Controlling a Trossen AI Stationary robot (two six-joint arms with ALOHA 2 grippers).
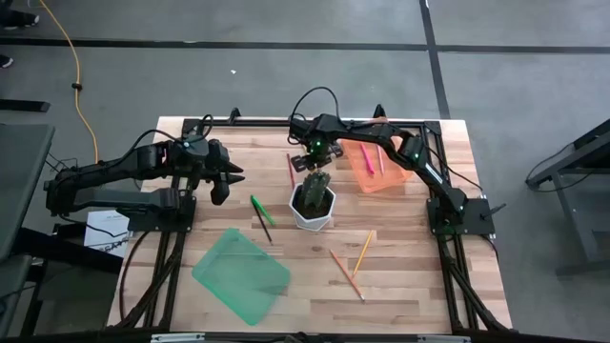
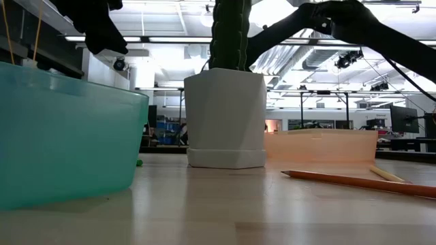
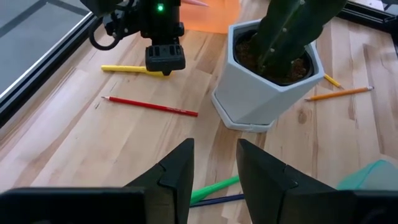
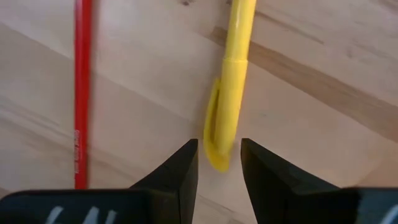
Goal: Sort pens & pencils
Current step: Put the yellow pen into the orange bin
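The right tool point(image 4: 219, 163) hangs just over the yellow pen point(image 4: 229, 87), at the far side of the surface point(image 1: 410, 276), behind the white plant pot point(image 1: 313, 208). Its two fingers stand a little apart, with the clip end of the pen showing between them. It holds nothing yet. The red pencil point(image 4: 81, 93) lies close beside the pen.

What could go wrong? The pen is round and smooth, so if the fingers close near its tip, it might slip out or swing down. The tool might also bump the red pencil and roll it away. The pot is near too, and the arm could knock it.

The left tool point(image 3: 214, 177) waits over the left part of the surface. Its fingers are a little apart and hold nothing. The green pen point(image 3: 214, 189) lies well below it, off to the right, with a dark pencil point(image 3: 217, 200) touching it. A grab there might catch both at once.

Two more pencils point(image 1: 357, 259) lie near the front. The orange tray point(image 1: 393, 177) sits far right, the green tray point(image 1: 240, 276) near left.
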